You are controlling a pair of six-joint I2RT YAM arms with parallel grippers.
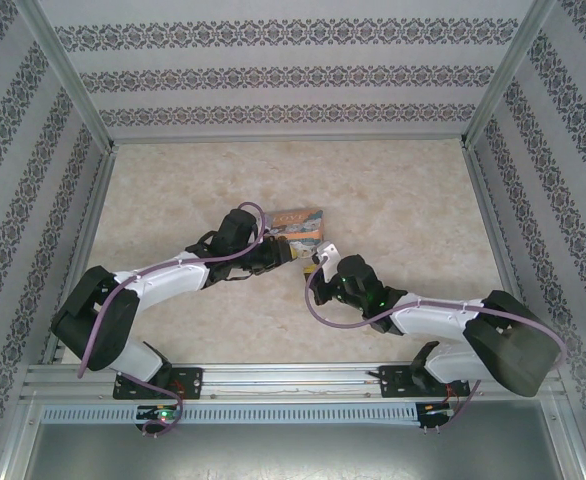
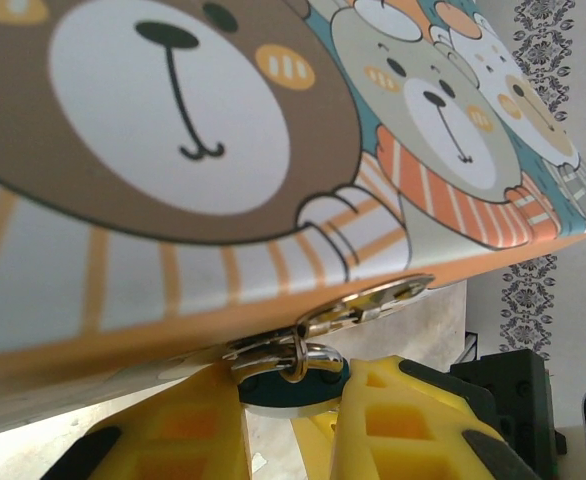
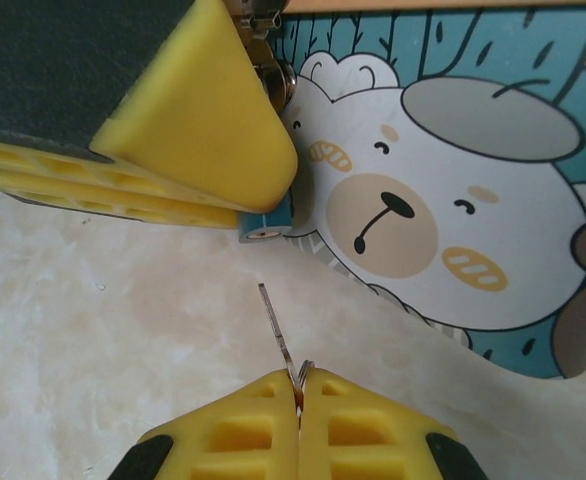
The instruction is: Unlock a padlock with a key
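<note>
Beside one picture box (image 1: 298,222), one padlock (image 2: 293,390) tight between left jaws, one key (image 3: 276,325) between right jaws

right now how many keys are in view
1. The key is pinched in the shut right gripper, its blade pointing toward the padlock by the box. Others could be hidden behind the box.

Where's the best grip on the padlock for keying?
Pinch the padlock across its teal body, coming from the box front as the left gripper does: the shackle hangs on the hasp, and the bottom end is bare toward the key.
</note>
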